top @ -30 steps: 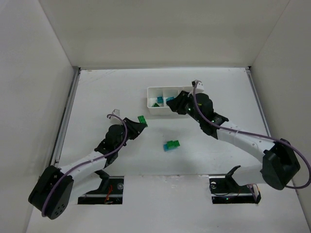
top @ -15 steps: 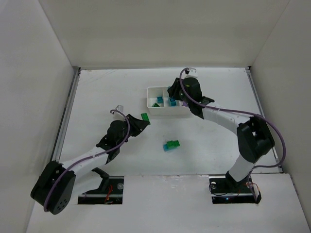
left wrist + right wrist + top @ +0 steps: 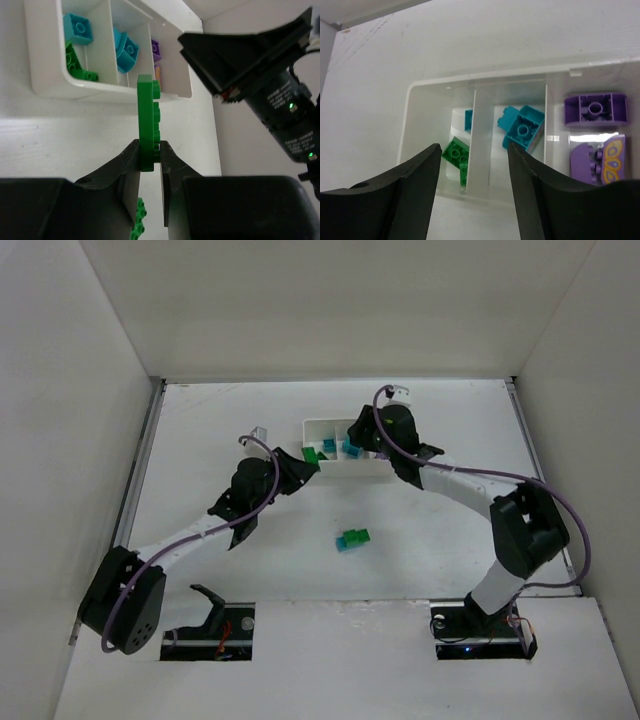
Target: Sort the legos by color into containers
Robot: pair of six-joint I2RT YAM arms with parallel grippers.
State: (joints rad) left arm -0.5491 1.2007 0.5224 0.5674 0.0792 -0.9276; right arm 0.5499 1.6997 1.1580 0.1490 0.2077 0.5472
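Observation:
My left gripper (image 3: 305, 462) is shut on a flat green lego (image 3: 146, 122), held on edge just in front of the white tray's (image 3: 350, 472) left end. The tray's left compartment holds a green brick (image 3: 456, 154) and a teal brick (image 3: 77, 29). The middle one holds a teal brick (image 3: 522, 127). The right one holds two purple bricks (image 3: 595, 107). My right gripper (image 3: 474, 150) is open and empty above the tray, over the left divider. A green-and-teal clump (image 3: 351, 539) lies on the table in front of the tray.
White walls enclose the table on three sides. The right gripper's black body (image 3: 260, 65) hangs close above the tray's right half, near my left gripper. A green lego (image 3: 137, 220) shows on the table below the left fingers.
My left gripper has carried the green lego up and to the right, to the tray's front left corner. My right gripper moved from the tray's front right to above the tray.

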